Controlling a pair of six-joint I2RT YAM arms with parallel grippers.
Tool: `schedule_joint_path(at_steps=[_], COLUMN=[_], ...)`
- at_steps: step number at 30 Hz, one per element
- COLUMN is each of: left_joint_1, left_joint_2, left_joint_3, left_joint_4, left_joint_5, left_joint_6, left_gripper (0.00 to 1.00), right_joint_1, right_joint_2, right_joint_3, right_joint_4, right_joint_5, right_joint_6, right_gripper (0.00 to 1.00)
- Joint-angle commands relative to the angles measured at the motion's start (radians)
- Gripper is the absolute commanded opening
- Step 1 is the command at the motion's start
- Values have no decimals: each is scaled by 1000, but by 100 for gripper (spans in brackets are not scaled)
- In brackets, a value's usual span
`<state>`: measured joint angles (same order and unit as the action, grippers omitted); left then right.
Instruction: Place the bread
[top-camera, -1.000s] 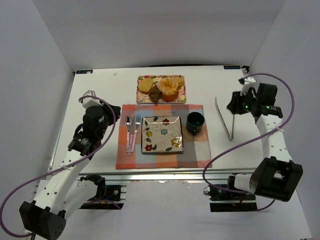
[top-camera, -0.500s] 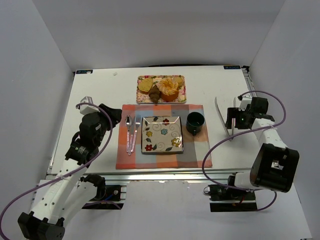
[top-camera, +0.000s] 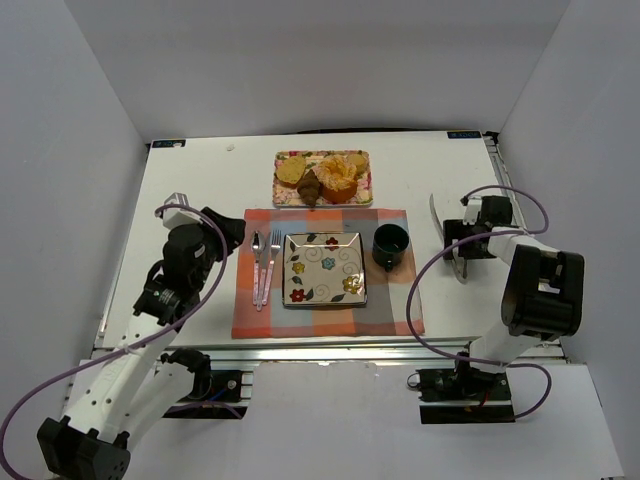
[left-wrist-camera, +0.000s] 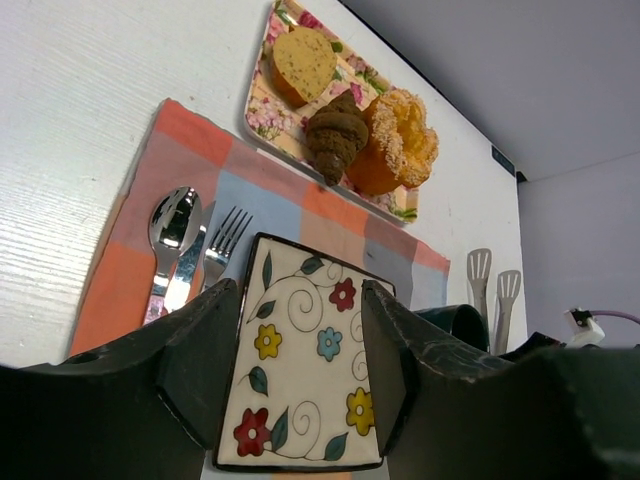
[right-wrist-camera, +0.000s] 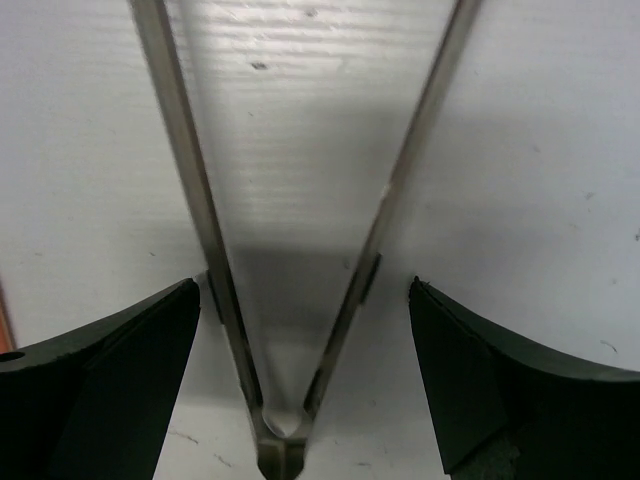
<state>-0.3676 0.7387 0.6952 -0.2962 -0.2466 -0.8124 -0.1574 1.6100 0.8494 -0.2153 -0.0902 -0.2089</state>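
Bread (top-camera: 322, 176) sits on the tray (left-wrist-camera: 262, 105) just beyond the plate (top-camera: 324, 268). Dark ridged croissant (left-wrist-camera: 338, 140) in the middle, round yellow bun (left-wrist-camera: 303, 62) on its left, orange flaky muffin (left-wrist-camera: 398, 140) on its right.

Left gripper (left-wrist-camera: 300, 300): left of the plate, fingers apart, empty.

Right gripper (right-wrist-camera: 305, 290): right of the plate, fingers spread wide either side of the tongs (right-wrist-camera: 205, 225).

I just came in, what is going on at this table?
The right gripper sits low over the metal tongs on the table, jaws wide open on either side near the hinge, not yet closed. The left gripper hovers open and empty by the flowered plate, which is bare. The bread lies on the floral tray behind it.
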Motion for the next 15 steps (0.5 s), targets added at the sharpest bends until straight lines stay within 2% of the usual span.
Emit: schedule_joint_path(at_steps=[1, 8, 9, 11, 12, 15], left_joint_1=[7, 7, 7, 7, 7, 7], left_joint_2=[10, 27, 28, 31, 33, 31], left_joint_3=[-3, 12, 13, 17, 18, 26], left_joint_4=[0, -4, -4, -4, -9, -20], left_joint_5=[-2, -13, -11, -10, -10, -13], left_joint_6=[-7, -1, -1, 1, 2, 10], left_gripper=[62, 62, 62, 62, 62, 62], right_joint_1=[38, 41, 41, 39, 39, 39], right_joint_2=[16, 76, 82, 88, 87, 47], right_joint_3=[20, 22, 23, 31, 39, 68], right_joint_4=[79, 62, 53, 44, 42, 33], right_joint_5=[49, 63, 55, 29, 23, -6], right_joint_6=[31, 39, 40, 48, 48, 20], right_gripper=[88, 61, 51, 42, 34, 27])
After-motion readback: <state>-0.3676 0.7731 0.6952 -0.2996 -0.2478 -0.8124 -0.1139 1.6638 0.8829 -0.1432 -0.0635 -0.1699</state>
